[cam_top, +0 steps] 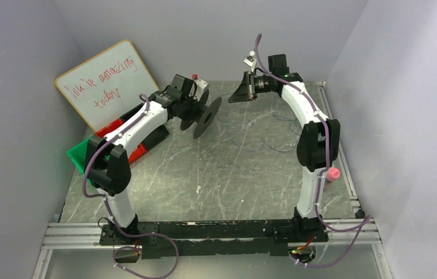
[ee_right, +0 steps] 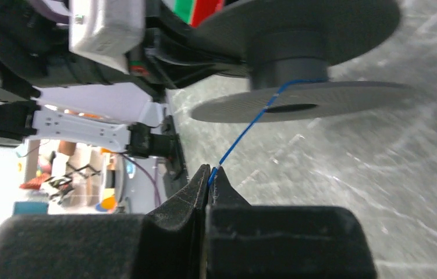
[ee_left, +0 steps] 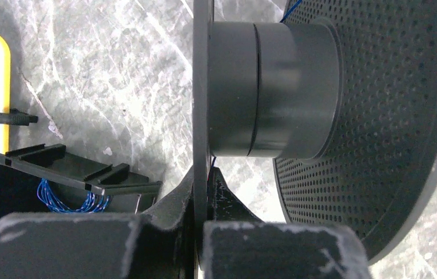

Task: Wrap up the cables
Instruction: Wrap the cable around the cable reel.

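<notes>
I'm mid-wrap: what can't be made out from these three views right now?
- Right wrist view: the thin blue wire past the pinch, hidden inside the jaws of the right gripper.
- Left wrist view: any wire turns on the black perforated plastic spool; the hub's far side faces away, and the top edge cuts it off.
- Top view: where the loose wire ends on the grey marble table; too thin to trace.

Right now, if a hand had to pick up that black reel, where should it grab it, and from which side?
Probably by the thin flange of the reel, coming edge-on at its rim, as the left hand does. The flange is a flat plate slim enough to pinch, while the hub looks wide and must stay clear for the blue wire running to it.
</notes>
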Motion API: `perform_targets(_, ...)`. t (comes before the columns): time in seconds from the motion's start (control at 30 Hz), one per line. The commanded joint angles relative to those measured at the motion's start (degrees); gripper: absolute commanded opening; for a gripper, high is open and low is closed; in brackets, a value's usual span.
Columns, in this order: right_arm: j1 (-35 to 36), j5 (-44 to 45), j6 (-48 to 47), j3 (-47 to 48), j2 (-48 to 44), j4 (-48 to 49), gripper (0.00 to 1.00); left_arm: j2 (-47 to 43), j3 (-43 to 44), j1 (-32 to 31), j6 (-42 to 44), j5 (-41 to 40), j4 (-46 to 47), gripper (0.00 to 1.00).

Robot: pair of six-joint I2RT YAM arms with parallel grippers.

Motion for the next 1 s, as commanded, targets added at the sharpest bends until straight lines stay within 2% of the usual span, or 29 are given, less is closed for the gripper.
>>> perform_targets(0.0, 3.25, -8.92, 13.81, -2.56, -4.02, 18.58, 0.00, 1.42, 5.49, 1.10, -8.65, -8.33, 0.42, 0.02)
perform_targets(0.13, 6.44, -11.23, 31.92, -15.23, -7.00, 47.32, 0.00, 3.13, 6.55, 1.10, -13.53, -7.17, 0.14, 0.02)
perform_targets(0.23, 8.73, -12.94, 45.55, -20.90, -6.38, 67.13, 0.00, 5.18, 8.42, 1.06, -16.93, -5.73, -1.69, 0.02)
perform_targets(0.33, 10.41, -13.94, 56.33, -23.96, -4.75, 82.01, 0.01, 6.41, 9.86, 1.05, -19.79, -4.52, -2.70, 0.02)
perform_targets(0.4, 11.39, -13.82, 58.22, -25.33, -4.07, 84.90, 0.01, 7.12, 11.10, 1.03, -21.69, -4.05, -3.60, 0.02)
perform_targets(0.47, 12.46, -13.56, 54.81, -26.32, -4.18, 81.78, 0.02, 7.67, 12.52, 1.15, -23.46, -4.26, -4.75, 0.02)
perform_targets(0.5, 12.89, -12.88, 51.19, -26.47, -4.97, 75.51, 0.04, 7.93, 13.27, 1.31, -24.47, -4.48, -5.22, 0.02)
perform_targets(0.57, 13.46, -10.45, 39.15, -25.43, -6.49, 60.05, 0.07, 8.30, 15.01, 1.65, -26.02, -4.68, -6.14, 0.02)
perform_targets(0.63, 13.91, -6.17, 20.86, -22.79, -7.88, 42.50, 0.08, 8.54, 16.71, 1.88, -27.10, -4.88, -7.14, 0.02)
perform_targets(0.7, 14.65, -2.39, 11.10, -21.18, -8.89, 31.59, 0.07, 8.63, 18.07, 2.19, -28.04, -4.96, -7.79, 0.02)
perform_targets(0.97, 17.40, 0.47, -2.97, -23.85, -9.58, 23.47, 0.07, 9.57, 23.56, 6.29, -32.90, 0.02, -9.83, 0.02)
